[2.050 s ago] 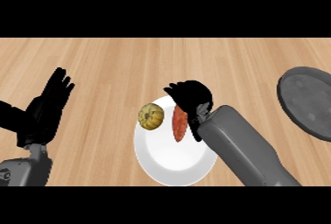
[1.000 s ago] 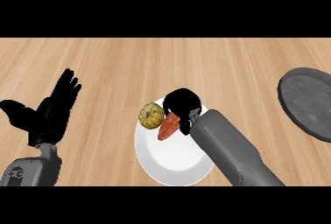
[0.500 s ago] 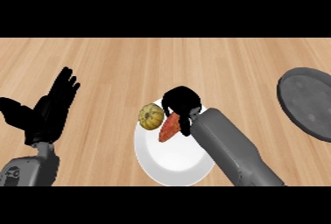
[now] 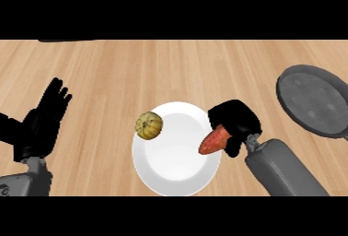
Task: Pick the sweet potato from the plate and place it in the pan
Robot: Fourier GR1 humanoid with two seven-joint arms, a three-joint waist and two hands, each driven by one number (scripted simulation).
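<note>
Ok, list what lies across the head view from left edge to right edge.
left hand, open with fingers up → small yellow-green squash at the plate's left rim → white plate → orange sweet potato → right hand curled round it → dark pan.

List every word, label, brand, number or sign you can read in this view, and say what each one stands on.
None can be read: the white plate, sweet potato, small yellow-green squash, dark pan, wooden counter and both hands, left and right, bear no text.
</note>
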